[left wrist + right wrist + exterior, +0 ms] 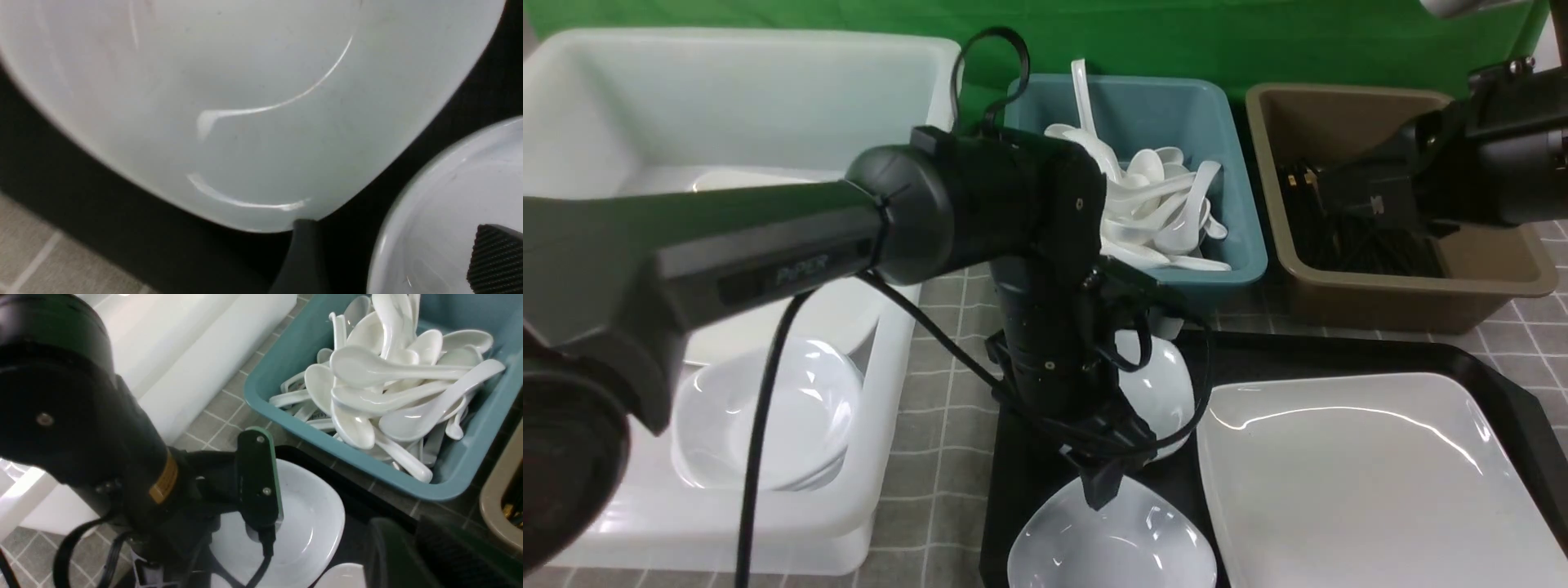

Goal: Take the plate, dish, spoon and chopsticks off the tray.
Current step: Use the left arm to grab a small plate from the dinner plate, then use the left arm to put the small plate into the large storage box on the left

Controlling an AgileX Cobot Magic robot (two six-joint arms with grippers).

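I see a glossy white plate [1372,482] and a black tray [1339,355]. I also make out a teal tub [1176,106], a brown tub [1421,306] and a grey, pale-gridded tablecloth [939,384].

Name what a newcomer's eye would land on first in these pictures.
The bulky black left arm stretches across the front view, its claw open over two small white dishes on the black tray. Beside them, on the tray's right, lies the big glossy plate. Behind, a teal tub is heaped with white spoons.
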